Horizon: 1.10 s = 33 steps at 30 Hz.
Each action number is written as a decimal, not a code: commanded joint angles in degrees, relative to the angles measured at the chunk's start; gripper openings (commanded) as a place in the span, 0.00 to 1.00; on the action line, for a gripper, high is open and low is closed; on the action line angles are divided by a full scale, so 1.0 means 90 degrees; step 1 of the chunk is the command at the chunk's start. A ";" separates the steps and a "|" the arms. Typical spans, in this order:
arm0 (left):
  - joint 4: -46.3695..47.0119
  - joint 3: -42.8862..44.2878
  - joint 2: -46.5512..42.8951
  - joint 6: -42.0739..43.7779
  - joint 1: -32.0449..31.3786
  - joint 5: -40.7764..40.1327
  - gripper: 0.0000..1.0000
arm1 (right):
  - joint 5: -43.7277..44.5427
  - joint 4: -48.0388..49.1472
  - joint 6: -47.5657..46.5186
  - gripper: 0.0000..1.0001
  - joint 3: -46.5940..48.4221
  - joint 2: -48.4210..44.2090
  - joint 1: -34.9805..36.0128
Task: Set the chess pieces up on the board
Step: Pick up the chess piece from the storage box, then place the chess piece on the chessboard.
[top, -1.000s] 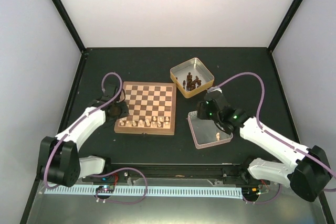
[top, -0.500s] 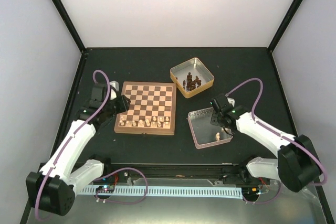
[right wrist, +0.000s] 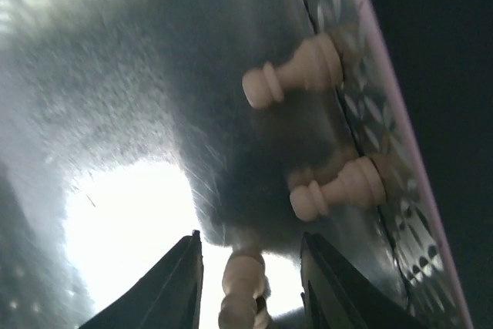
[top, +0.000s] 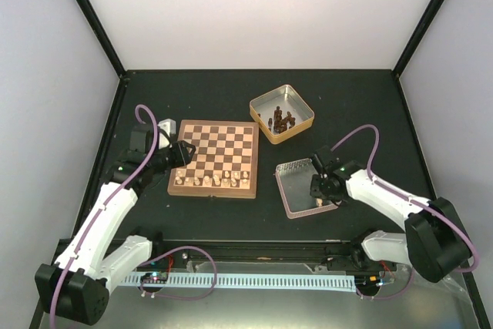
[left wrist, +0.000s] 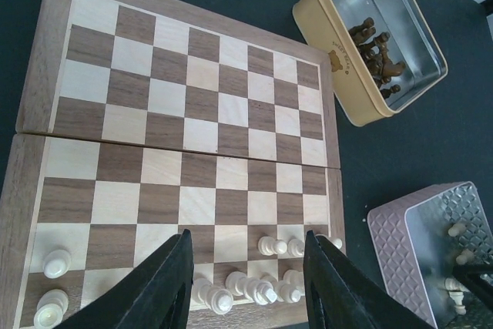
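White walls (top: 269, 13) with black corner posts close in a black table (top: 231, 90). The left arm (top: 104, 204) has lifted its elbow since a second ago. The left gripper (top: 185, 152), then low at the near left corner of the square wooden chessboard with tan and brown checks (top: 219, 144), now hovers at its left edge, jaws spread and empty. The right arm (top: 385, 198) has pulled back and dipped. The right gripper (right wrist: 248, 238), a second ago over the far-left rim of the square pink-rimmed metal tin (top: 295, 186), now reaches down inside it. Its jaws stand apart on either side of one small pale cream chess piece (right wrist: 243, 290), touching neither flank.

The chessboard lies left of centre, with the pink tin to its right. Beyond the board's far right corner sits a square yellow metal tin (top: 283, 102) holding a heap of dark brown chess figures (top: 283, 121). Inside the pink tin, two more cream chess pieces (right wrist: 296, 75) lie against the wall. Others stand on the board's two nearest ranks.
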 commanded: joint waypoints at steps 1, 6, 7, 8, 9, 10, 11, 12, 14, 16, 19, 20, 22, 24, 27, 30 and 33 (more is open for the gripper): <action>0.0095 0.0159 0.0057 0.0034 0.0046 0.0170 0.41 | -0.0317 -0.0145 -0.0205 0.33 -0.0162 -0.0014 -0.0006; 0.0095 0.0154 0.0090 0.0054 0.0040 0.0162 0.41 | -0.0294 -0.0043 -0.0362 0.22 -0.0017 0.0299 0.0016; 0.0081 0.0156 0.0081 0.0060 0.0045 0.0151 0.41 | -0.0283 -0.0030 -0.0377 0.18 0.0005 0.0358 0.0026; 0.0074 0.0156 0.0071 0.0062 0.0046 0.0142 0.41 | -0.0278 -0.0028 -0.0380 0.14 0.0024 0.0398 0.0029; 0.0058 0.0156 0.0054 0.0069 0.0038 0.0133 0.41 | -0.0277 -0.0027 -0.0380 0.11 0.0040 0.0419 0.0034; 0.0047 0.0152 0.0040 0.0067 0.0041 0.0117 0.41 | -0.0278 -0.0027 -0.0380 0.07 0.0062 0.0423 0.0046; 0.0047 0.0147 0.0030 0.0079 0.0045 0.0087 0.41 | -0.0269 -0.0041 -0.0374 0.03 0.0096 0.0389 0.0062; 0.0044 0.0143 0.0018 0.0080 0.0037 0.0081 0.41 | -0.0247 -0.0067 -0.0371 0.02 0.0128 0.0348 0.0072; 0.0042 0.0147 0.0007 0.0085 0.0044 0.0061 0.41 | -0.0195 -0.0147 -0.0354 0.01 0.0237 0.0241 0.0120; 0.0030 0.0148 -0.0010 0.0083 0.0045 0.0021 0.41 | -0.0172 -0.0215 -0.0327 0.01 0.0396 0.0122 0.0159; 0.0003 0.0159 -0.0062 0.0072 0.0045 -0.0114 0.42 | -0.0212 -0.0256 -0.0297 0.01 0.0728 0.0036 0.0293; -0.0009 0.0157 -0.0090 0.0065 0.0041 -0.0176 0.42 | -0.0219 -0.0261 -0.0279 0.01 0.0915 0.0046 0.0395; -0.0057 0.0164 -0.0157 0.0001 0.0045 -0.0334 0.42 | -0.0263 -0.0210 -0.0255 0.01 0.1222 0.0121 0.0597; -0.0140 0.0160 -0.0242 -0.0043 0.0045 -0.0539 0.43 | -0.0287 -0.0068 -0.0248 0.01 0.1554 0.0299 0.0870; -0.0202 0.0135 -0.0437 -0.0125 0.0046 -0.0883 0.44 | -0.0176 0.0091 -0.0260 0.01 0.2263 0.0919 0.1370; -0.0149 0.0032 -0.0679 -0.0190 0.0045 -0.1039 0.45 | -0.0174 0.0283 -0.0316 0.01 0.3061 0.1612 0.1822; -0.0015 -0.0151 -0.0927 -0.0218 0.0041 -0.0873 0.46 | -0.0186 0.0428 -0.0360 0.01 0.3840 0.2173 0.2139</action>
